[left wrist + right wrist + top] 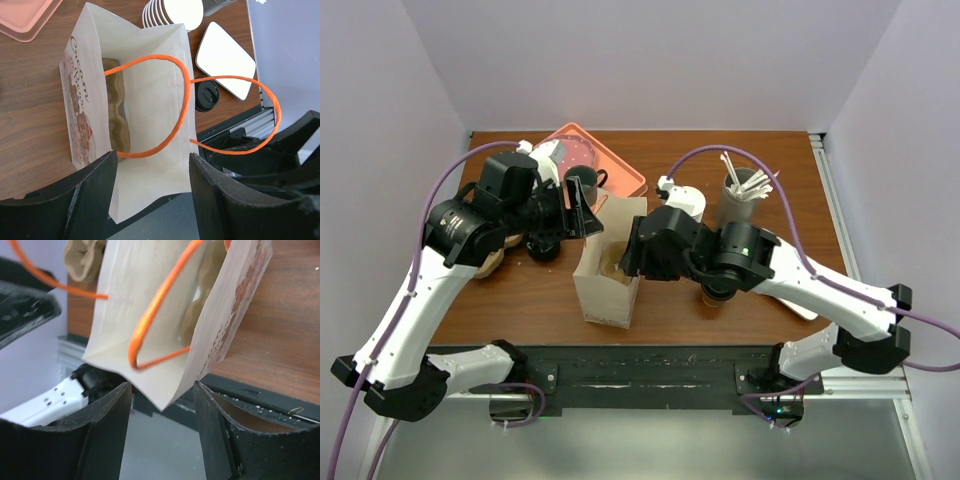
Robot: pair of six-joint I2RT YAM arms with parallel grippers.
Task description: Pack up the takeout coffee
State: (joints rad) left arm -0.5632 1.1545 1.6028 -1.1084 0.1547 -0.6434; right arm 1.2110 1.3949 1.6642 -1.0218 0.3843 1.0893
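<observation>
Brown wooden tabletop between pale lilac walls. Right of centre in the left wrist view, takeout coffee cup, seen from above as a round black plastic sip lid. Upright on the wood, outside the bag and just beside its wall. Mostly hidden under the right arm in the top view. To its right, a glossy white rounded-oblong dish.

Left of the cup, mid-frame, an open white paper bag with orange cord handles and a flower print down one side. Inside it, a moulded brown pulp cup carrier.

Left gripper spread wide, black fingers either side of the bag's near end at the bottom of its view, contact unclear. Right gripper parted too, the bag's corner between its fingers, nothing clamped.

Further out, stack of white paper cups at the top edge. Upper left of centre in the top view, salmon-pink plastic tray bearing a dark green handled mug. Upper right, grey tumbler of white stirrers.
</observation>
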